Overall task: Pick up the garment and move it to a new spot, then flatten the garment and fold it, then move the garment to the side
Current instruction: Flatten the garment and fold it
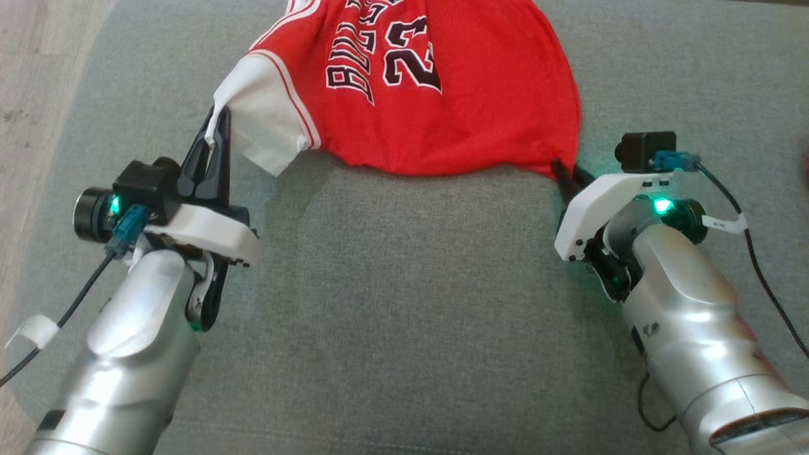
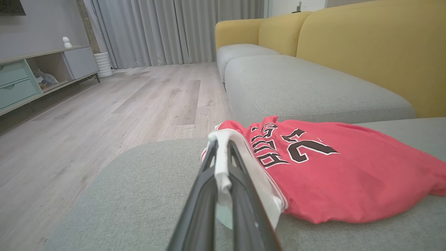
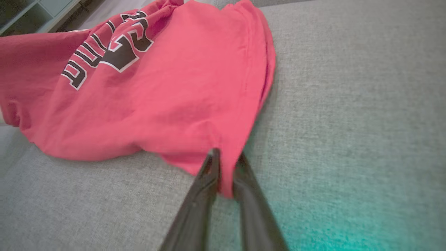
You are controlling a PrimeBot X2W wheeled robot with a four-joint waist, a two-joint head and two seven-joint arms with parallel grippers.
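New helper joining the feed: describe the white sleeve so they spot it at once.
On the wide grey sofa cushion lies a red jersey printed with a black 23. One sleeve sticks out toward the left tool, which is shut on its tip. It is a broad white panel, edged with red stripes, on a mostly red garment.
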